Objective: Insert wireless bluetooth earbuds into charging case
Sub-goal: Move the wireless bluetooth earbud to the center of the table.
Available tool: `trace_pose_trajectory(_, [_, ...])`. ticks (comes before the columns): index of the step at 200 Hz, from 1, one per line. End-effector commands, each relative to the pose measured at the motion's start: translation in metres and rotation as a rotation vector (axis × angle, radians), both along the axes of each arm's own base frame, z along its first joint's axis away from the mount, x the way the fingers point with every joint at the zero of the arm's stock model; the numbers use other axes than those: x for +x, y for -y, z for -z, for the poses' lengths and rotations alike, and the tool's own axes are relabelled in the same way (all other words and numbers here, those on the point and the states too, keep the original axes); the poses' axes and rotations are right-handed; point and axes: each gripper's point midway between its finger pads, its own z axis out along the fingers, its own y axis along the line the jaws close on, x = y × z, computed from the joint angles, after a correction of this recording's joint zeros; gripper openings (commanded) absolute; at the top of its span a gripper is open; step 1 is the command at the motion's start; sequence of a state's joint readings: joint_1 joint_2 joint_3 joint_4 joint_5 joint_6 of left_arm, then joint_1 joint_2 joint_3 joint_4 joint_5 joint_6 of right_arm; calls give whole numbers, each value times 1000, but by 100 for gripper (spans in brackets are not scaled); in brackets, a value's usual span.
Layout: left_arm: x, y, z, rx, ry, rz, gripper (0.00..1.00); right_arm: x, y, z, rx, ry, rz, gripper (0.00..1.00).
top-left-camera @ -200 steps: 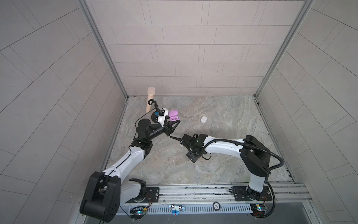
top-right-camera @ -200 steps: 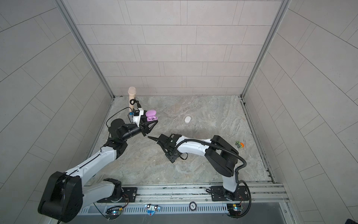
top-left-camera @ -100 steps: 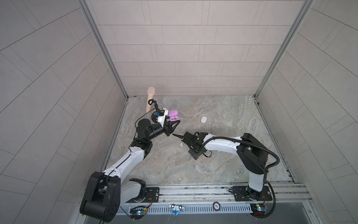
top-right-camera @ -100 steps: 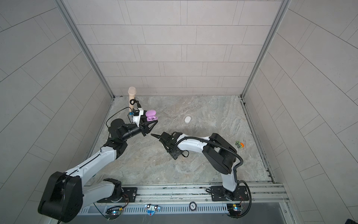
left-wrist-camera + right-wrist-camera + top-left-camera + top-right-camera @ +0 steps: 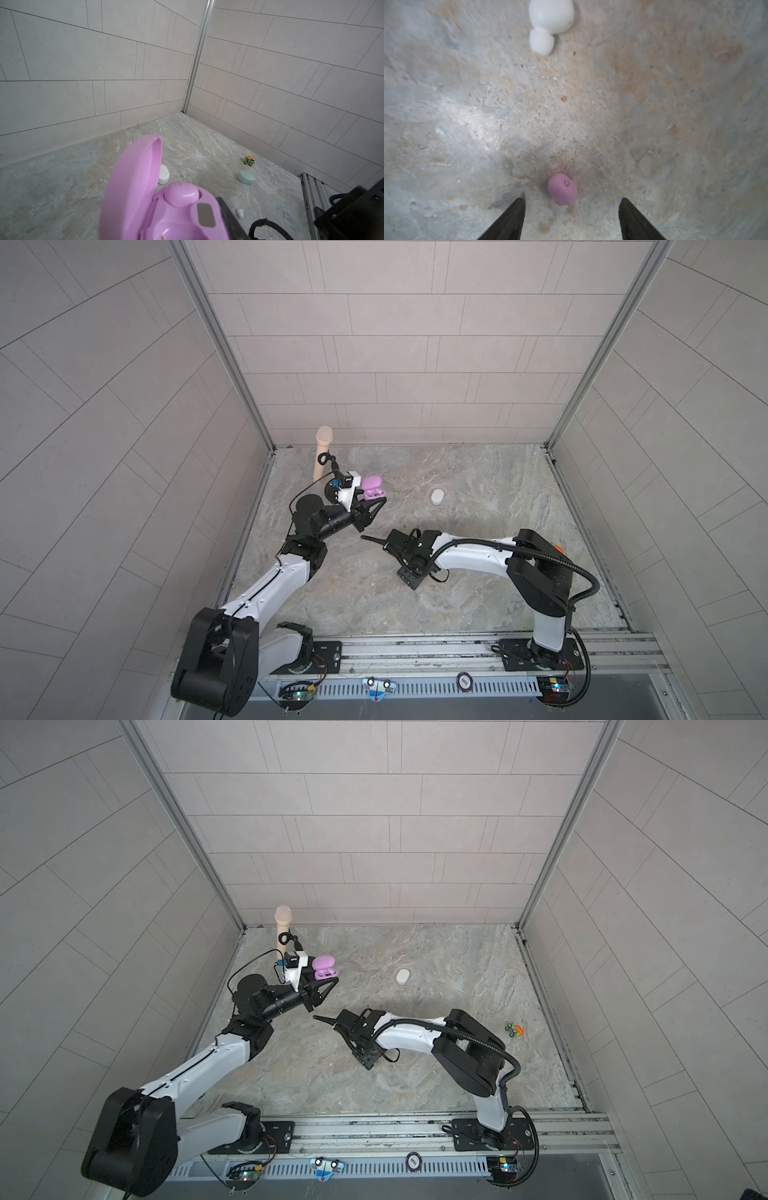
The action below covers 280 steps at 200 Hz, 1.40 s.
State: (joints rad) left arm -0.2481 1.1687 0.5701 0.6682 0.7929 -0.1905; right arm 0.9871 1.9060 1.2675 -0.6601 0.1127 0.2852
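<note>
Your left jaws clamp glossy lilac case (image 5: 176, 218), lid open. Your right jaws stand apart flanking ring-marked lilac earbud (image 5: 562, 189) on marbled stone bench (image 5: 654, 104); smooth white earbud (image 5: 550, 18) lies near.

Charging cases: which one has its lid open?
The lilac case, lid flipped up, held in the left gripper; the white case and mint green case lie shut.

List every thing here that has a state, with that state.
lilac charging case: lid open, held raised
left gripper: shut on lilac charging case
right gripper: open, empty
lilac earbud: loose, uncased
white earbud: loose, uncased
white case: closed
mint case: closed
</note>
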Motion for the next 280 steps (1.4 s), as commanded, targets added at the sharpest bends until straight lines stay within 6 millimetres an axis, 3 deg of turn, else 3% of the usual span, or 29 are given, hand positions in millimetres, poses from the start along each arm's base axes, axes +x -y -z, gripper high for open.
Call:
trace_pose_trajectory(1, [0,1,-19,-15,56,15,17,13,0,-1,-29,45,1,74])
trace_pose_trajectory(50, [-1,1,-19,-10,54,15,18,29,8,-6,-54,86,37,74])
trace_pose_trajectory(145, [-2,2,-19,-7,52,19,18,37,71,-31,-102,122,141,74])
trace_pose_trajectory(212, [-2,3,-19,-8,53,21,18,26,46,-33,93,11,177,75])
trace_pose_trajectory(280, [-3,3,-19,-6,53,23,18,25,32,-25,220,-83,218,74])
